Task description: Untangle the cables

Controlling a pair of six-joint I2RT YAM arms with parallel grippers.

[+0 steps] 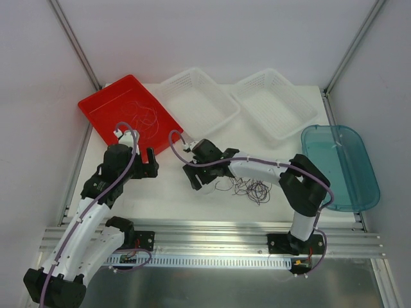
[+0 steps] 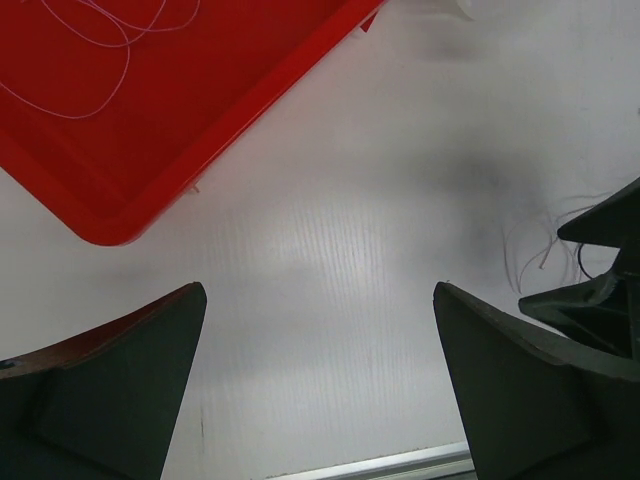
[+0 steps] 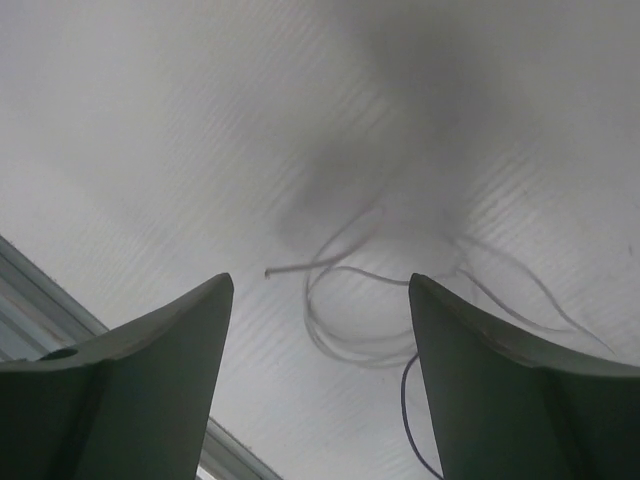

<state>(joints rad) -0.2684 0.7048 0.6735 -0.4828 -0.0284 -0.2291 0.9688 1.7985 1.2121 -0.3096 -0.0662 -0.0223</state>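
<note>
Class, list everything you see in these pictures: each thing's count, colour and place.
red tray: one, red, back left of the table
loose cables: a few, white, inside the red tray
centre basket: one, white mesh, back centre
right basket: one, white mesh, beside it
teal tray: one, see-through teal, right edge
tangled cables: one bundle, dark and white, table centre
table: one, white
left claw: one, black, open, near the red tray
right claw: one, black, open, over the bundle's end

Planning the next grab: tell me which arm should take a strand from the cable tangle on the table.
Right. The right gripper hangs open over loose strands of the cable tangle, seen between its fingers. The left gripper, also open, hovers over the table beside the red tray, farther away.
</note>
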